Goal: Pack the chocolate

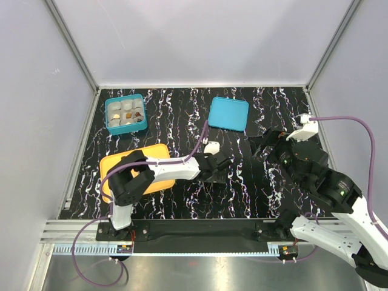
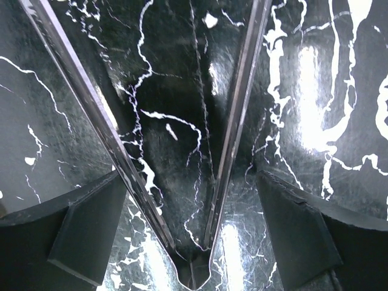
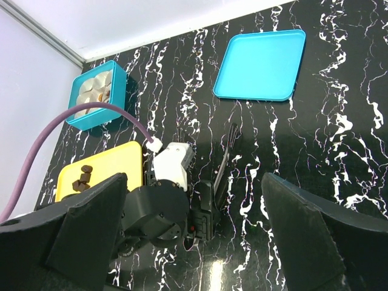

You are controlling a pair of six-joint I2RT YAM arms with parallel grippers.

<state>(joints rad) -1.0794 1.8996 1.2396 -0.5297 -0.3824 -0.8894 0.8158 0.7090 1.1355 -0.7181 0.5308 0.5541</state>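
left gripper [image 2: 189,182] spread wide, thin steel tweezers [image 2: 235,121] between its fingers [image 2: 79,236], tips empty; right gripper [image 3: 194,182] wide, empty. small dark chocolate pieces [image 3: 83,177] sit lower left on the orange plastic tray [image 3: 115,160]; a hard pinch could flick one off.

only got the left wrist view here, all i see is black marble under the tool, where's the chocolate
Observer: Dark chocolate pieces lie on the orange tray, at the near left of the table, partly under the left arm's elbow.
Operator: and the box
Observer: The teal box sits at the table's far left corner.
Operator: lid on it
Observer: No, the teal lid lies flat on the table, apart from the box and beyond the left tool.
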